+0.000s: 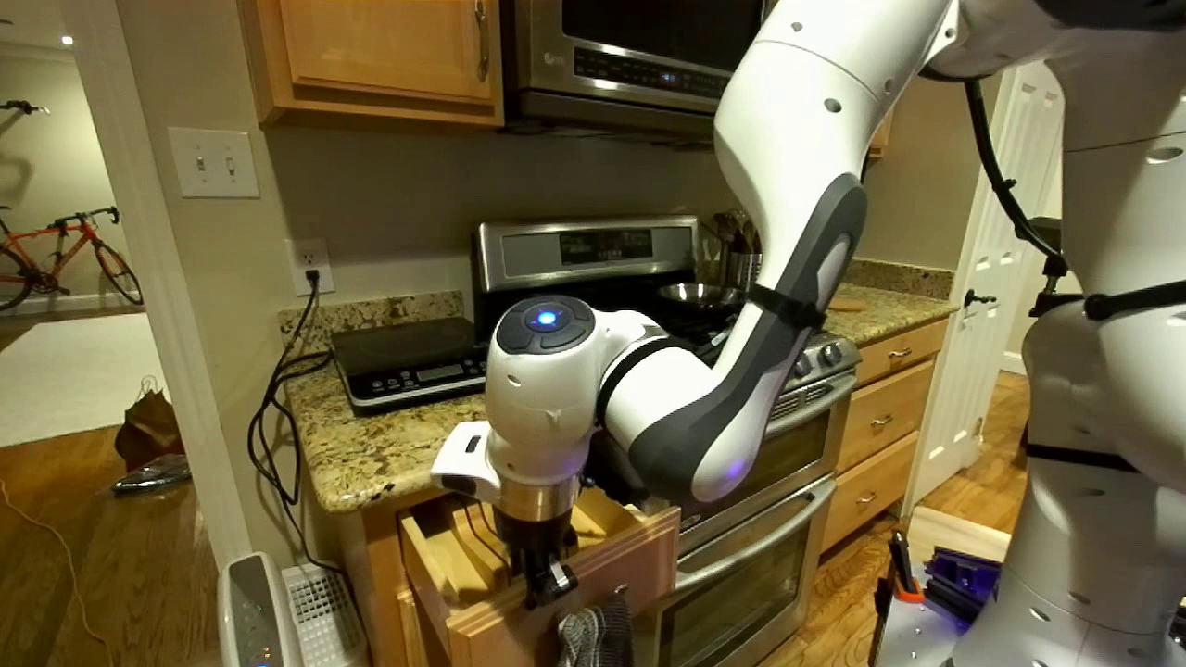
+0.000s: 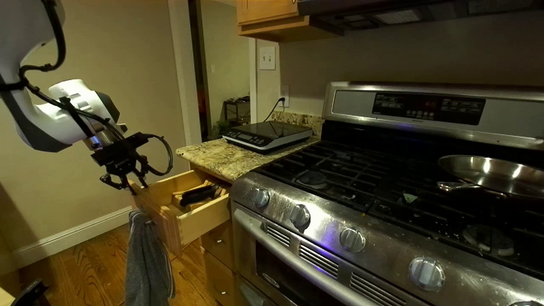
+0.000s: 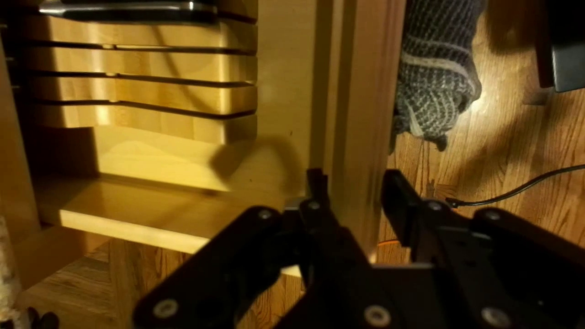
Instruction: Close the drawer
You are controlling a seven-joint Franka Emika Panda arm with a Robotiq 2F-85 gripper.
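The wooden drawer stands pulled out from under the granite counter in both exterior views; its front panel (image 1: 639, 560) and side wall (image 2: 206, 219) show. In the wrist view I look down into the drawer (image 3: 288, 82). My gripper (image 3: 353, 176) is open, one finger over the drawer's inside and one beyond the outer face of the front panel. The panel's top edge lies between the fingers, with a visible gap on the outer side. In both exterior views the gripper (image 1: 548, 588) (image 2: 138, 189) is at the top edge of the front panel, near its far-from-stove end. Contact cannot be told.
A grey towel (image 1: 598, 635) (image 2: 148, 259) (image 3: 434, 77) hangs on the drawer front. A slotted wooden knife block (image 3: 160, 91) with a black-handled knife (image 2: 199, 194) lies inside. The granite counter (image 2: 212, 157) is above; the stove (image 2: 318, 238) stands beside the drawer.
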